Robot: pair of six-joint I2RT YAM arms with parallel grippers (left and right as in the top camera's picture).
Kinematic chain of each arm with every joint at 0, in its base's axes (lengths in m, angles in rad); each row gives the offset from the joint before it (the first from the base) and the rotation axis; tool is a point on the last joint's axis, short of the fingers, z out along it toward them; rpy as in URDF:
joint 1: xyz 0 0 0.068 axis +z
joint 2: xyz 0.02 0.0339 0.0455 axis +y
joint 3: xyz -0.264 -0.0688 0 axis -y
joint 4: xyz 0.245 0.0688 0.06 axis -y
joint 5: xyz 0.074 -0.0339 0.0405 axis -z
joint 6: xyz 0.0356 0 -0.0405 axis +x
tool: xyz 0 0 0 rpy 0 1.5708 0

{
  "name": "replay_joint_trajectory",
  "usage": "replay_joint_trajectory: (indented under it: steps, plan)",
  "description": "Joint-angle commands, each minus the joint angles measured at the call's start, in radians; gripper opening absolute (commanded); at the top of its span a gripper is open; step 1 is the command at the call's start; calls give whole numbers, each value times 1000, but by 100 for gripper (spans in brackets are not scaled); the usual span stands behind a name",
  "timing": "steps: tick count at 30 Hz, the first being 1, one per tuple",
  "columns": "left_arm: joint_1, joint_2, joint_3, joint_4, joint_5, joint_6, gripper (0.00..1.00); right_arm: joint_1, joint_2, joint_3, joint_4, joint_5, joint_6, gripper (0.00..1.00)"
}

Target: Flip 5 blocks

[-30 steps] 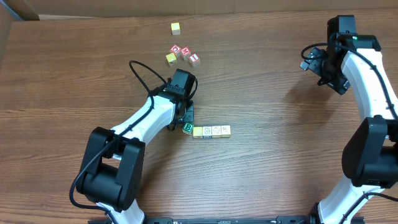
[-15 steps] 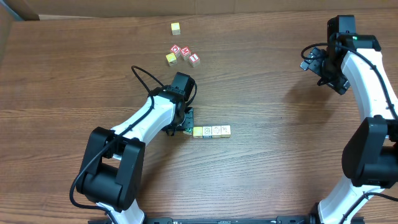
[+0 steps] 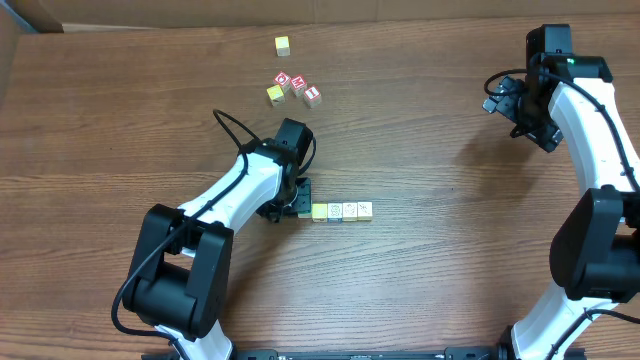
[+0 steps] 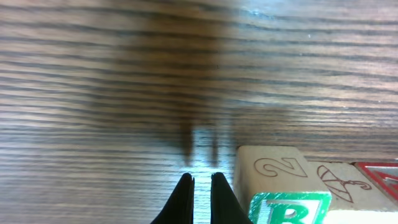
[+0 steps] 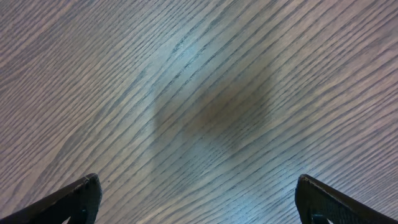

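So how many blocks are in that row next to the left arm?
5. Four sit side by side: a yellow block, then three cream blocks. The fifth, the B block, is at the left end, mostly hidden overhead under the left gripper.

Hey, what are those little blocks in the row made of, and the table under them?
The blocks look like wood: pale matte faces, softened edges, painted symbols. The table shows brown wood grain with a slight sheen; possibly laminate or veneer, I can't tell.

Blocks (image 3: 334,211) touching in a row (B block (image 4: 289,208) endmost).
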Motion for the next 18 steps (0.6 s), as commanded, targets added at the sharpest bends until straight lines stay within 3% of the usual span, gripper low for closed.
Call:
replay_joint_trajectory:
  steps: [1, 9, 18]
  plan:
    - [6, 5, 81, -18, -55, 6, 4, 0, -18, 11, 6, 11, -4, 100]
    - [5, 10, 134, 76, -31, 4, 4, 0, -18, 11, 6, 11, -4, 100]
    - [-9, 53, 131, 69, 25, -7, 4, 0, -18, 11, 6, 11, -4, 100]
